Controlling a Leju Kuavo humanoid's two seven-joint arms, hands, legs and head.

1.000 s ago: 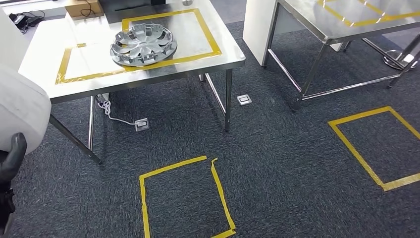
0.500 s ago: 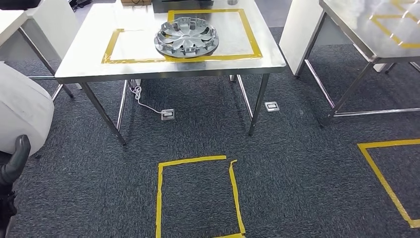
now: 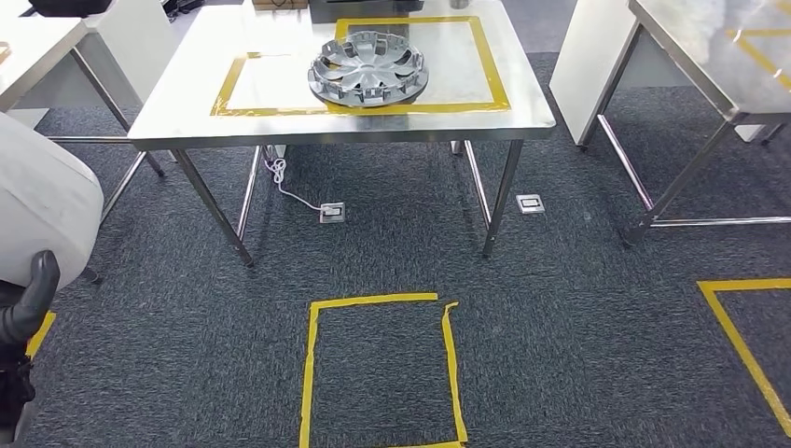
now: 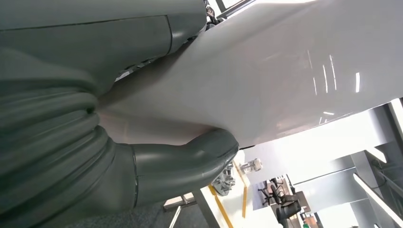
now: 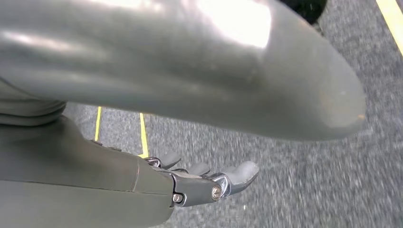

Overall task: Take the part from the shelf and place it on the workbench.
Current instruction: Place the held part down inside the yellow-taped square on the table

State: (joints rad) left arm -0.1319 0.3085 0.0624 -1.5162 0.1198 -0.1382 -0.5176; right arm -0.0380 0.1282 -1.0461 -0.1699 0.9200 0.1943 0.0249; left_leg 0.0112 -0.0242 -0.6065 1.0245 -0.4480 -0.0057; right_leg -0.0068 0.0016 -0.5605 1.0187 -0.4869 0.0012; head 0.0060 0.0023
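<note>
Silver plastic hubcap-like part lies flat on the steel table at 12 o'clock in the head view, sitting on the near edge of a yellow tape rectangle, partly overlapping the tape line. A second tape rectangle sits beside it toward 11 o'clock on the same table. A large white curved part is at 9 o'clock, close to the robot body, with the left robot hand just under it; in the left wrist view the thick grey thumb presses against the white glossy surface, so the left robot hand is grasping the white part. The right robot hand hangs over dark grey carpet, fingers extended and apart, nothing in it, released. On the floor, a yellow tape square at 6 o'clock, another tape outline at 4 o'clock. A second steel table stands at 2 o'clock. White cable and floor socket lie under the first table.
</note>
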